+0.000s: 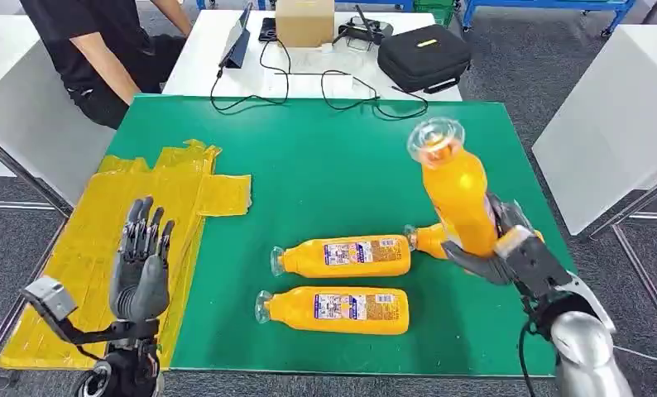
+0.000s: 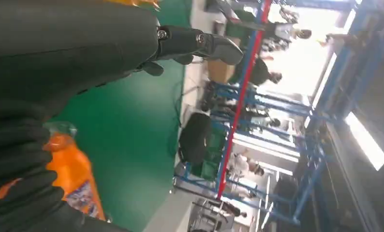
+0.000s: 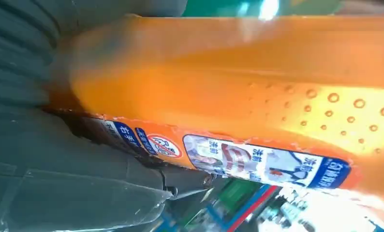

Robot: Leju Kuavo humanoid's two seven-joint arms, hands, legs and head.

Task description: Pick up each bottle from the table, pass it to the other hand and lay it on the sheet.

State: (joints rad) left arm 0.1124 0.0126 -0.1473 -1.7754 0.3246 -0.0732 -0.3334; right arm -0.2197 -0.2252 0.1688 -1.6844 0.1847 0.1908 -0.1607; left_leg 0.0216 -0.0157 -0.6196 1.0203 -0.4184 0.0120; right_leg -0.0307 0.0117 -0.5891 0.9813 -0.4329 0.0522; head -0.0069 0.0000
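Right hand (image 1: 507,252) at lower right grips a lifted bottle (image 1: 456,194) for handover, while left hand (image 1: 141,269) waits lower left, fingers spread and empty, over the sheet (image 1: 93,240).

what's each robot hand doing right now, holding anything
Left robot hand: open, fingers up, holding nothing, over the yellow sheet.
Right robot hand: grips an orange bottle lifted off the table.

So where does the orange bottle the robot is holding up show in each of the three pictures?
Head view: held bottle, right of centre, gripped by the right hand.
Left wrist view: an orange bottle at the lower left, probably the same one.
Right wrist view: it spans the picture.
Shared landmark: the green mat.
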